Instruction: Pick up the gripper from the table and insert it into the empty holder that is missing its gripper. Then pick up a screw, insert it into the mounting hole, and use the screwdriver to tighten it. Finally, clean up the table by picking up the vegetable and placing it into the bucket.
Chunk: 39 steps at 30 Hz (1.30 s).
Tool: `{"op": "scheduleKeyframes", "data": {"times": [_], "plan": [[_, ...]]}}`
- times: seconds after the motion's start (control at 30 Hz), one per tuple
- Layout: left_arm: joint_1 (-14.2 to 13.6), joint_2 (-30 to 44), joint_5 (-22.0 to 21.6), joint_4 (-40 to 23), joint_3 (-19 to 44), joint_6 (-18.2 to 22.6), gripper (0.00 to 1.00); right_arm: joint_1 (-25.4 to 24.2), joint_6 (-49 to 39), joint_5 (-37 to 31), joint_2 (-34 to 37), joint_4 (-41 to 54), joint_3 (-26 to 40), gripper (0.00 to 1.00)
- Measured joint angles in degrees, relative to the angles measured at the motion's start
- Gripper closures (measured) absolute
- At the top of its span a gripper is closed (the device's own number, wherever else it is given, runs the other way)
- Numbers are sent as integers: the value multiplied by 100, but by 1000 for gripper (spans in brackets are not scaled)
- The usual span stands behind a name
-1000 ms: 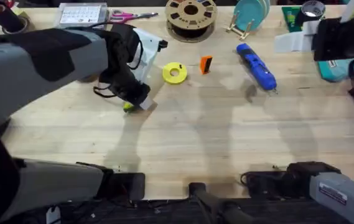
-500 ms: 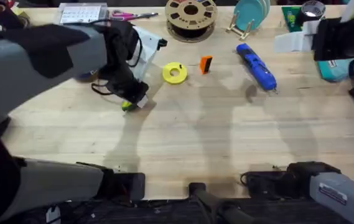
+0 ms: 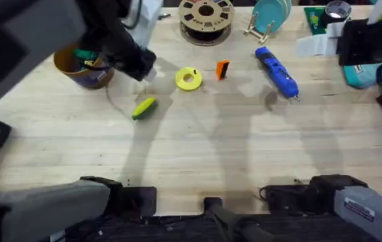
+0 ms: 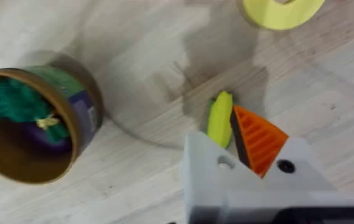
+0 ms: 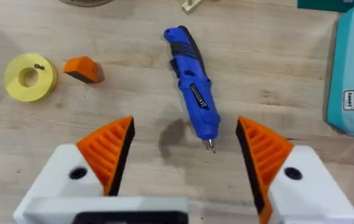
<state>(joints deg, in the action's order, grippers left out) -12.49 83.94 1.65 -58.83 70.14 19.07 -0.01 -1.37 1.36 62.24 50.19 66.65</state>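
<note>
The vegetable [image 3: 144, 108] lies on the table, yellow-green and free of any grip; in the left wrist view the vegetable [image 4: 219, 118] sits just beyond my one orange finger [image 4: 259, 140]. My left gripper [image 3: 142, 68] hangs above it, shut and empty [image 4: 234, 148]; the white holder [image 4: 211, 167] beside that finger carries no orange finger. The bucket [image 3: 83, 66] [image 4: 33, 127] stands to the left with a green leafy bunch inside. The orange gripper [image 3: 222, 69] [image 5: 83, 68] and the blue screwdriver [image 3: 276, 72] [image 5: 192, 87] lie farther right. My right gripper [image 5: 186, 146] hovers open above the screwdriver.
A yellow ring-shaped disc [image 3: 188, 78] [image 5: 30, 76] lies between the vegetable and the orange gripper, with a small dark bit on it. A filament spool [image 3: 206, 19], a rack of teal plates [image 3: 271, 17] and scissors [image 3: 133, 17] line the far edge. A teal box [image 3: 368, 74] sits at the right.
My left arm has risen from the vegetable and swung back toward the bucket. The vegetable stays on the table, now uncovered, as does the bucket. The right arm has not moved.
</note>
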Motion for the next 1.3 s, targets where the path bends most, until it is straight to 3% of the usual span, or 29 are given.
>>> {"op": "scheduleKeyframes", "data": {"times": [0.17, 0.47, 0.63, 0.67, 0.7, 1.07, 1.3], "plan": [[0, -947, -2, -40, 154, 0, 994, 0, 0, -1, 0, 0, 0, 3], [0, -1392, -18, -61, 154, 14, 972, 0, 0, -2, 0, 0, 0, 4], [0, -1397, -39, -59, 154, 0, 183, 0, 0, -1, 1, 0, 0, 3], [0, -1397, -38, -60, 154, -26, 58, 0, -2, 0, 0, 0, 0, 3], [0, -1396, -42, -61, 154, -26, 28, 0, 0, -2, 2, 0, 0, 3], [0, -1396, -71, 222, 154, -27, 15, 0, -2, -1, 0, 0, 0, 3], [0, -1479, -129, 722, 154, -284, 15, 0, -2, 0, 2, 0, 0, 3]]}}
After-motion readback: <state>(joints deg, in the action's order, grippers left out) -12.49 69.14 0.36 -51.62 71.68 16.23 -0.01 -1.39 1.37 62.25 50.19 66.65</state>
